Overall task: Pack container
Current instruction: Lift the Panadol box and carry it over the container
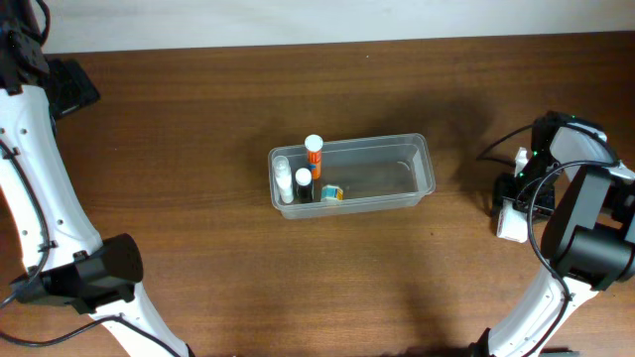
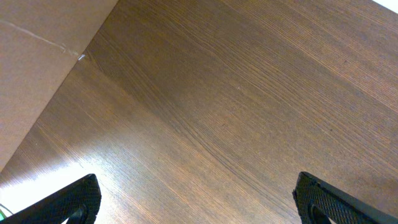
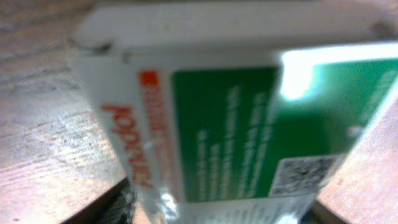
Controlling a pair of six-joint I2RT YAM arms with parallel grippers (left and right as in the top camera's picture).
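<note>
The container [image 1: 425, 169] is a clear plastic tub at the table's middle. In its left end stand an orange bottle with a white cap [image 1: 314, 155] and two small white-capped bottles [image 1: 285, 179], with a small teal item [image 1: 331, 193] beside them. Its right half holds nothing. My right gripper [image 1: 514, 196] is far right of the tub, closed on a white-and-green medicine box [image 1: 510, 224] that rests on the table. In the right wrist view the box [image 3: 236, 124] fills the space between the fingers [image 3: 217, 208]. My left gripper [image 2: 196, 199] is open and empty over bare wood at the far left.
The left arm's base and links [image 1: 89, 273] stand at the front left. The right arm's body [image 1: 590, 228] and cables sit at the right edge. The table's back edge meets a pale wall [image 1: 298, 20].
</note>
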